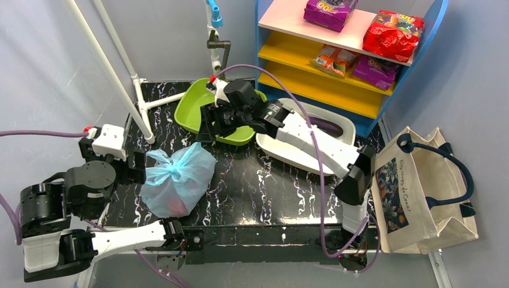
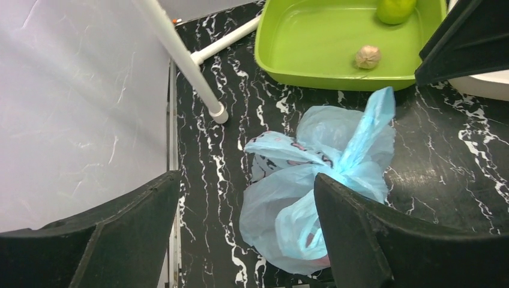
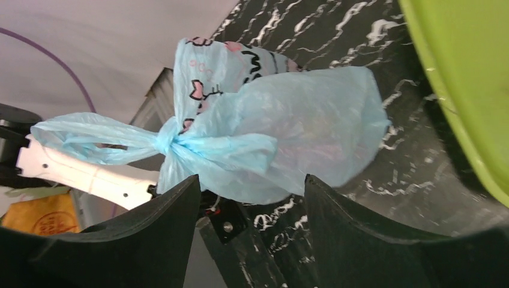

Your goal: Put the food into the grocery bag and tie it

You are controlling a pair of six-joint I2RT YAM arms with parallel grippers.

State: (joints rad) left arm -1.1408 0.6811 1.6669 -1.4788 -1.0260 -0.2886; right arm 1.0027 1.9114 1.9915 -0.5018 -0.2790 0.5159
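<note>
At lower left of the top view, on the black marbled surface [image 1: 270, 180], the grocery bag [image 1: 178, 180] sits knotted, just short of the green tray [image 1: 198, 111]. Both the left fingers [image 2: 120, 240] and the right fingers [image 3: 150, 234] stand spread wide and grip nothing, the bag close by each. Risk: on withdrawal either pair may snag the thin film and drag or tear it. The knot [image 3: 168, 141] appears single and may slip loose. The food [image 1: 177, 207], red through the base, could then spill.
</note>
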